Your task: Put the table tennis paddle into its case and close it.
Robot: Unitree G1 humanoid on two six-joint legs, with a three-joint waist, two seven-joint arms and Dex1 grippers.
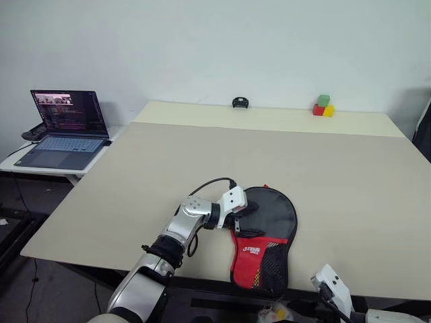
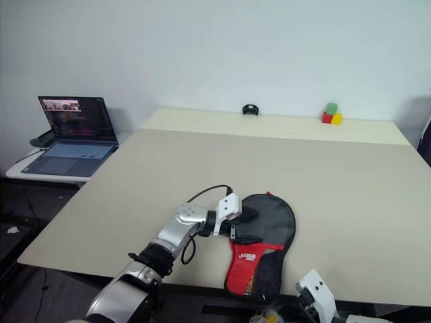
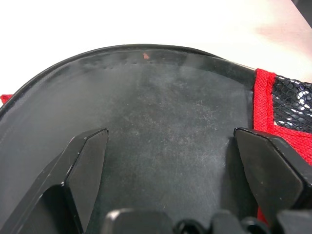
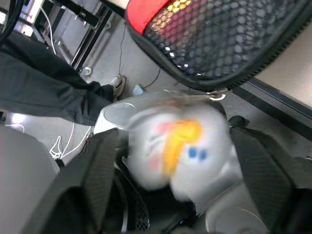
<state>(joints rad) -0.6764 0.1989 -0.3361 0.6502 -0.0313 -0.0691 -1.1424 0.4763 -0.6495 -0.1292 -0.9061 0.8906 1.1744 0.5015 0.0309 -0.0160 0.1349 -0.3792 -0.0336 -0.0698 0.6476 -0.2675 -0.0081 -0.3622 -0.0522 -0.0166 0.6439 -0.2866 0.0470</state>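
The case (image 1: 266, 235) lies flat near the table's front edge, its round black part away from me. Its red panel (image 1: 249, 259) and black mesh pocket (image 4: 214, 34) point toward me, and that end overhangs the edge. The table tennis paddle is hidden. My left gripper (image 1: 246, 211) reaches in from the left and stands open over the round black part (image 3: 165, 112), one finger (image 3: 87, 165) to each side. Below the table edge, my right gripper (image 4: 175, 165) is open just under the case's overhanging end and its zip pull (image 4: 217, 96).
An open laptop (image 1: 64, 124) sits on a side table to the left. At the table's far edge are a small black object (image 1: 240, 102) and red, green and yellow blocks (image 1: 323, 106). A person's dark trouser leg (image 4: 44, 92) stands below the table.
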